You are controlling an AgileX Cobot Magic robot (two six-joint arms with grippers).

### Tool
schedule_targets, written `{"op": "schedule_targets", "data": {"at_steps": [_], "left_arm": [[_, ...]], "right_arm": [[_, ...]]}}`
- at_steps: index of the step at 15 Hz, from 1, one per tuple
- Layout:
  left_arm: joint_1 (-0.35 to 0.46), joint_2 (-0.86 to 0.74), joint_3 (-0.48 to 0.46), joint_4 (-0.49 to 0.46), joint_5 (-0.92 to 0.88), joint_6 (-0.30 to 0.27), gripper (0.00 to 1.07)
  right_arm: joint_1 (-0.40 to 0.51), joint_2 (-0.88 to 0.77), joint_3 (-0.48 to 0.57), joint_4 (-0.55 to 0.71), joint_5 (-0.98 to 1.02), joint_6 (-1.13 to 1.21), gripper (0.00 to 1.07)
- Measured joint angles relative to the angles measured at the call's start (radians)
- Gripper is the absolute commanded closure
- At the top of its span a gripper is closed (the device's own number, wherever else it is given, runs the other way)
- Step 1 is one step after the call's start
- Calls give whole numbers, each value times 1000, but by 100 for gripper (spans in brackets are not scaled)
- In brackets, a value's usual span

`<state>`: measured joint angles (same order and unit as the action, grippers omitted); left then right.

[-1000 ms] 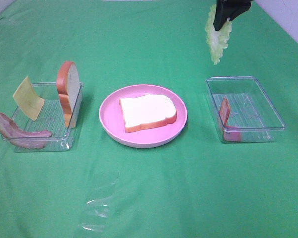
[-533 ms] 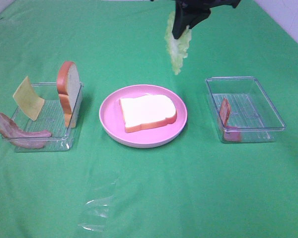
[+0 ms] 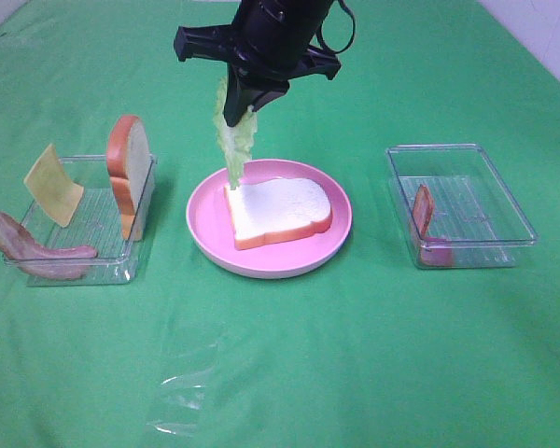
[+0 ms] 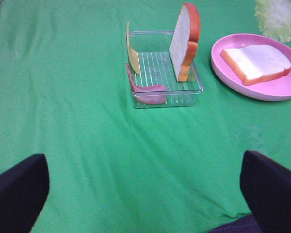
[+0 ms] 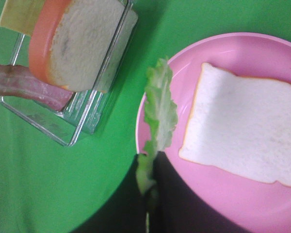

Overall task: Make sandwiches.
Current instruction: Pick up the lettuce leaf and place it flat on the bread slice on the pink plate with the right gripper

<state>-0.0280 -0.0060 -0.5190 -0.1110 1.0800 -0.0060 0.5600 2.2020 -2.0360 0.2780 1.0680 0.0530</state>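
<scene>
From the high view, the right end effector (image 3: 235, 114) is clenched on the top of the lettuce leaf (image 3: 234, 147). The leaf hangs over the far-left rim of the pink plate (image 3: 203, 235). Its lower tip is at the corner of the flat bread slice (image 3: 278, 211) lying on the plate; whether they touch I cannot tell. The leaf looks off-centre, so the sound move is probably to carry it on toward the plate's middle. Then lower it until it drapes along the bread before letting go. Released here, it would likely land off-centre on the plate.

Left of the plate, a clear tray (image 3: 84, 266) holds the upright bread slice (image 3: 129, 173), the cheese square (image 3: 53, 185) and a bacon strip (image 3: 35, 252). Right of the plate, a second tray (image 3: 504, 191) holds the other bacon strip (image 3: 424, 213).

In the left wrist view, the left end effector (image 4: 145, 191) is released, fingers wide apart. It hangs over the table well away from the plate.

The right wrist view shows the leaf edge-on along the plate's rim, beside the bread and not over it.

Half a second ago the leaf hung beyond the plate's far-right side, and a second ago beyond the second tray. Everything else lies as it did.
</scene>
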Motion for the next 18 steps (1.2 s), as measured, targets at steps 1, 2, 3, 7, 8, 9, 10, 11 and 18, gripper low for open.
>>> {"op": "schedule_targets", "data": {"at_steps": [1, 2, 3, 7, 8, 9, 10, 11, 18], "left_arm": [[0, 0, 0, 0, 0, 0, 7], [0, 0, 0, 0, 0, 0, 7], [0, 0, 0, 0, 0, 0, 7], [0, 0, 0, 0, 0, 0, 7], [0, 0, 0, 0, 0, 0, 7], [0, 0, 0, 0, 0, 0, 7], [0, 0, 0, 0, 0, 0, 7], [0, 0, 0, 0, 0, 0, 7], [0, 0, 0, 0, 0, 0, 7]], "right_arm": [[0, 3, 0, 2, -8, -2, 107], [0, 16, 0, 5, -24, -9, 107], [0, 32, 0, 8, -43, -11, 107], [0, 105, 0, 13, -105, -23, 107], [0, 118, 0, 13, -106, -27, 107], [0, 140, 0, 12, -109, -30, 107], [0, 175, 0, -19, -111, -36, 107], [0, 186, 0, -56, -111, -37, 107], [0, 196, 0, -268, -90, -7, 107]]}}
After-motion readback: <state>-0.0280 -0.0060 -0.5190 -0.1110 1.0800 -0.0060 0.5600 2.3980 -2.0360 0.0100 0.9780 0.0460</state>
